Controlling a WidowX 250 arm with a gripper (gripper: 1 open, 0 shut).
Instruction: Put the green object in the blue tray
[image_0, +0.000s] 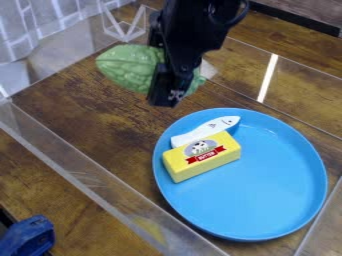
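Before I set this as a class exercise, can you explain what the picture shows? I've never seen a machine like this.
There is one view, from a camera looking down at a slant on a wooden table ringed by clear walls. The black shape at the top is a robot arm; its lower end is the tool, the part that grasps. A green object, leafy-looking, sits at the tool, partly hidden behind it, and appears to be carried by it, though the grip itself is hidden. On the table lies a round blue tray. It already holds a yellow block and a small white item. The green object has not yet reached the tray.
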